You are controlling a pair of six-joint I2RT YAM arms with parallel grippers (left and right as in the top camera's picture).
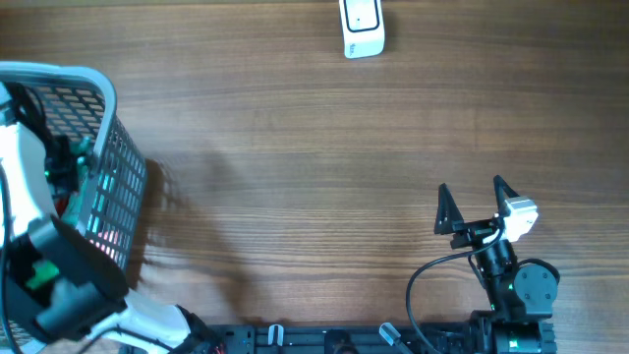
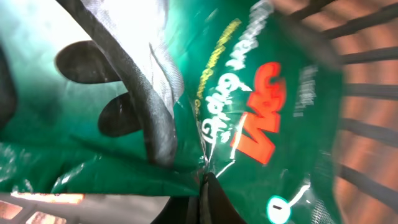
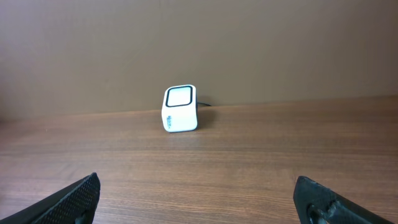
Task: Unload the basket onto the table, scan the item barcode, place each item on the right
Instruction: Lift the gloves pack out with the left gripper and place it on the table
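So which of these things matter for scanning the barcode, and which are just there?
In the job: green packet, pinched by the left gripper; white scanner; plastic basket holding the packet.
Just there: right gripper, open and holding nothing; wooden table.

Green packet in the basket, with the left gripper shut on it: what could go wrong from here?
1. The left gripper pinches only a thin crinkled fold of the green packet; the glossy film may slip on lifting.
2. The basket slats stand close around it, so packet or arm could snag and drag the basket.
3. No barcode shows on the visible face, and the scanner stands far away; reorienting may be needed.
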